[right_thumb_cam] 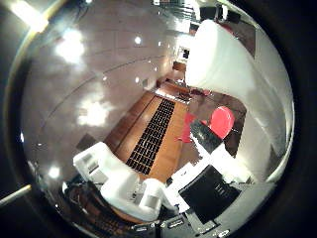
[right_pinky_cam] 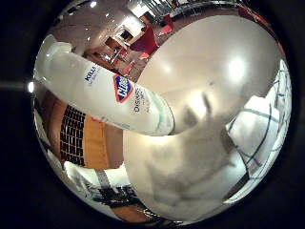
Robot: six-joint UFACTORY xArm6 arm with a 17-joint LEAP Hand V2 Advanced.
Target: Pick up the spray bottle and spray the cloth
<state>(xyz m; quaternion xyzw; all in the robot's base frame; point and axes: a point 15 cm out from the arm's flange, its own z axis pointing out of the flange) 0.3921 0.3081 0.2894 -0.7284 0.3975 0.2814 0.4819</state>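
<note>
The white spray bottle (right_pinky_cam: 109, 93), with a red and blue label, runs across the little finger side view close to the palm. It looks tilted but stands on the round white table (right_pinky_cam: 214, 62). Its white body (right_thumb_cam: 223, 59) also shows in the thumb side view. My hand (right_thumb_cam: 119, 183) shows bent white fingers and a black part in that view, and it is not shut on the bottle. The white cloth (right_pinky_cam: 259, 129) with dark lines lies on the table, beyond the bottle's lower end. The hand's shadow falls on the table beside the cloth.
The table's edge curves under the bottle, with wooden floor and a dark grate (right_pinky_cam: 71, 133) beyond it. Red chairs (right_pinky_cam: 145, 43) stand further off in the room. The thumb side view mostly shows the ceiling with its lights (right_thumb_cam: 94, 111).
</note>
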